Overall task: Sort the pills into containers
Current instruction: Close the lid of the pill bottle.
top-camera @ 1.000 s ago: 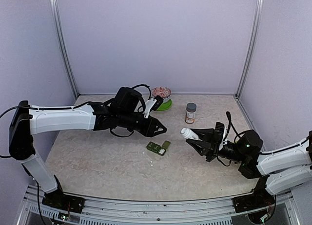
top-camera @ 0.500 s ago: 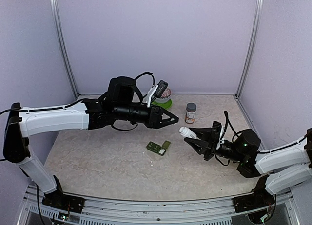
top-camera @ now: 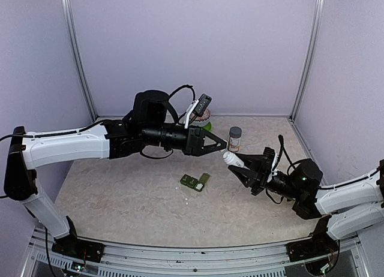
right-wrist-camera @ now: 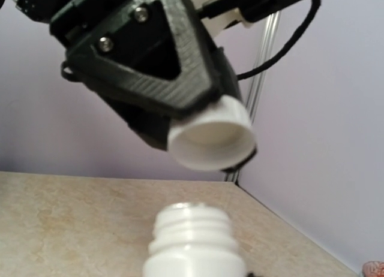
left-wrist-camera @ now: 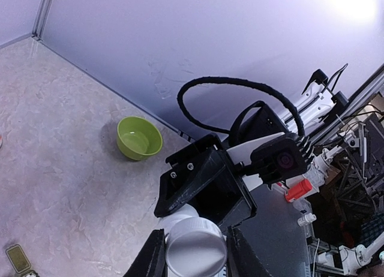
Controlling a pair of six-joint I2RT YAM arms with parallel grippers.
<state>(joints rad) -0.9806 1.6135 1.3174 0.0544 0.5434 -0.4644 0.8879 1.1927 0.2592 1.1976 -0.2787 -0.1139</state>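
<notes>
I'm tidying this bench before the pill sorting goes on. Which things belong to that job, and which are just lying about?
Belongs to the job:
- white bottle, open, in the right hand
- its cap, in the left hand
- dark green container strip

Just lying about:
- brown bottle
- lime bowl
- patterned bowl

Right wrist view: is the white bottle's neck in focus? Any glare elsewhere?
Right wrist view: the white plastic bottle is soft at its neck; the white round cap above is slightly blurred. Left wrist view: glare blooms top right.
</notes>
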